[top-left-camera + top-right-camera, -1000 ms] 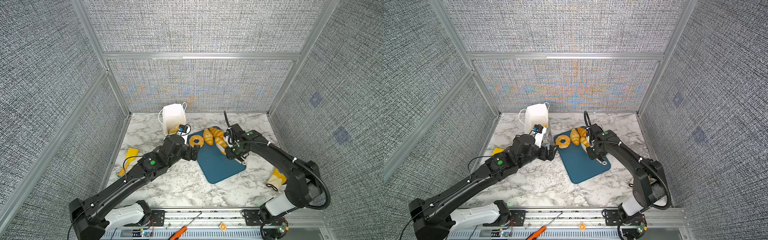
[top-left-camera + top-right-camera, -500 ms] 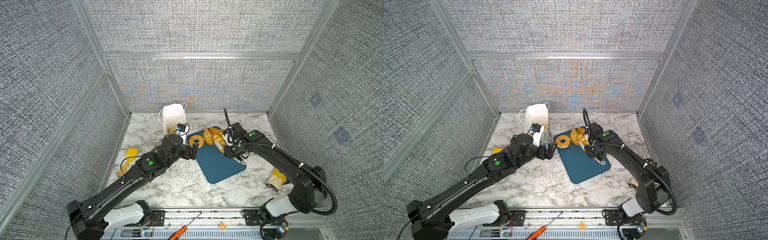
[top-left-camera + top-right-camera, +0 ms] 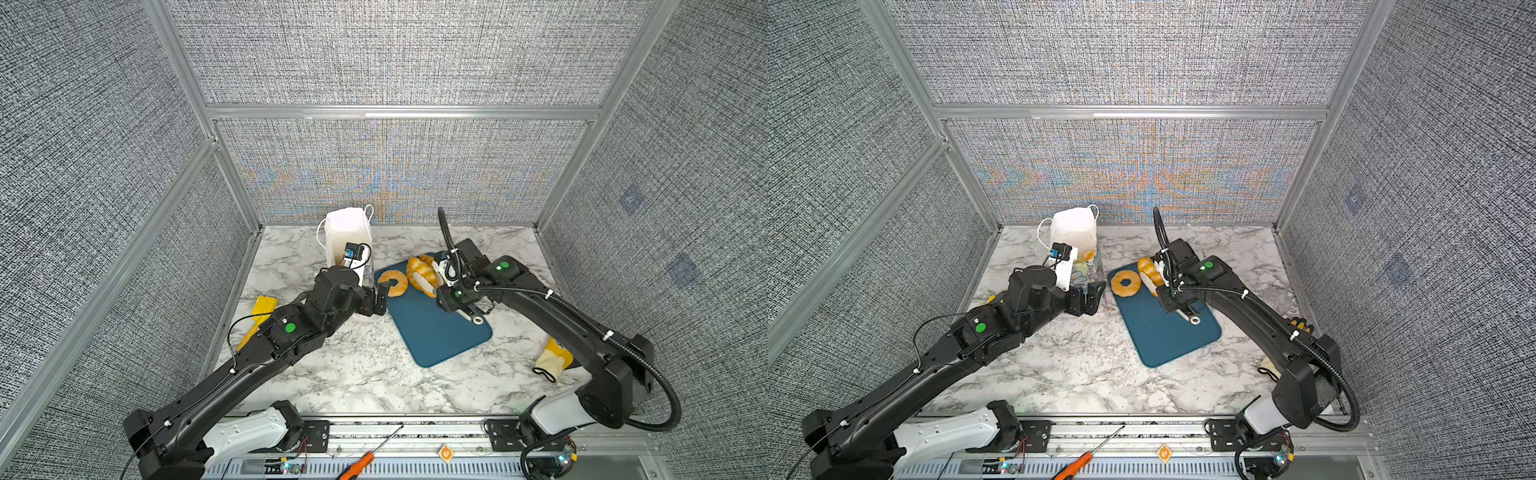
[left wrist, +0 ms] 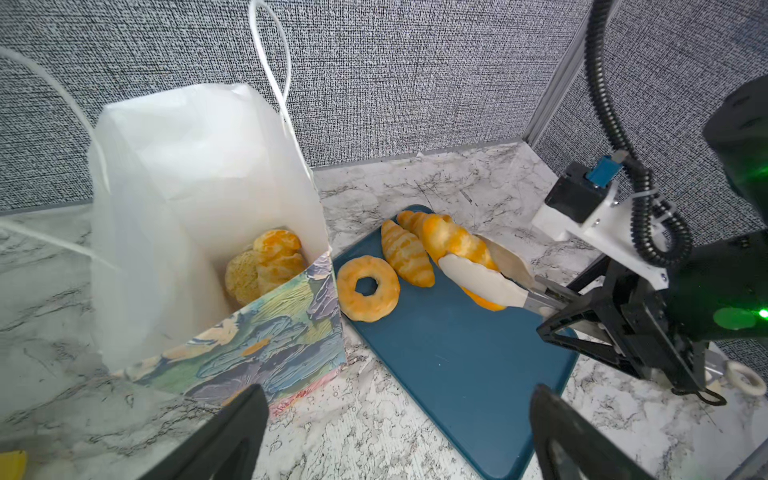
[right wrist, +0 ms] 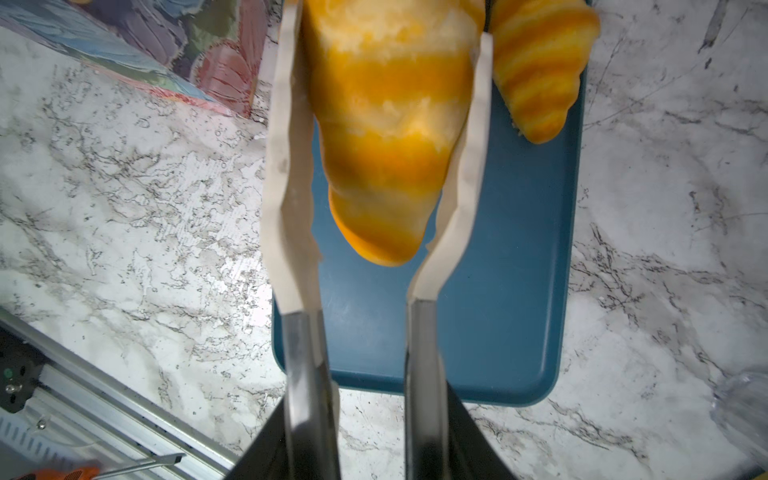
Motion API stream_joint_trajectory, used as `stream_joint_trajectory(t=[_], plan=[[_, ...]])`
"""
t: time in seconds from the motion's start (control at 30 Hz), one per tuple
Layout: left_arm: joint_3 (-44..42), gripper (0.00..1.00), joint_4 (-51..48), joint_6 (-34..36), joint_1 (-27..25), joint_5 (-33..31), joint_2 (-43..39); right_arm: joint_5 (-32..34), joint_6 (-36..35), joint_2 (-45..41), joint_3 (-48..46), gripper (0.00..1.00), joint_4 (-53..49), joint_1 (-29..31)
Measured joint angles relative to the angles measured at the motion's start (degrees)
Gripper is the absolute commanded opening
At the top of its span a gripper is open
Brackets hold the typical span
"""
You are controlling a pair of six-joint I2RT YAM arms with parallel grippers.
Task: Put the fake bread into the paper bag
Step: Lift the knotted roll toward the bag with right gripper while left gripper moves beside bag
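The paper bag [image 4: 270,345] stands open at the back left of the marble table, and fake bread [image 4: 274,257] lies inside it. My right gripper [image 5: 361,436] is shut on white-tipped tongs [image 5: 291,208]. The tongs clamp a croissant [image 5: 390,124] over the far end of the blue tray [image 5: 498,291]. On the tray lie a ring doughnut [image 4: 368,288] and two more croissants. My left gripper [image 4: 395,399] hangs open and empty near the bag's front corner. In both top views the bag [image 3: 347,232] [image 3: 1073,230] stands behind the left wrist.
A yellow object [image 3: 259,316] lies by the left wall. A yellow and white glove [image 3: 552,359] rests at the right, under my right arm. An orange-handled screwdriver [image 3: 365,461] sits on the front rail. Grey panels enclose the table.
My right gripper, with the tongs and croissant, has shifted slightly left toward the doughnut and bag. The left arm has barely moved and stays open.
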Motion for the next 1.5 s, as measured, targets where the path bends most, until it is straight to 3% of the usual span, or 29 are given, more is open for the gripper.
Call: stream_joint_trajectory(t=[0.87, 1.5], plan=[[5.81, 0.99, -6.36, 4.81, 7.82, -0.94, -3.13, 0.00, 0.17, 0.02, 18.60, 0.43, -0.39, 7.06], [4.81, 0.99, -9.09, 6.64, 14.27, 0.79, -6.62, -2.75, -0.92, 12.96, 35.89, 0.42, 1.53, 14.80]])
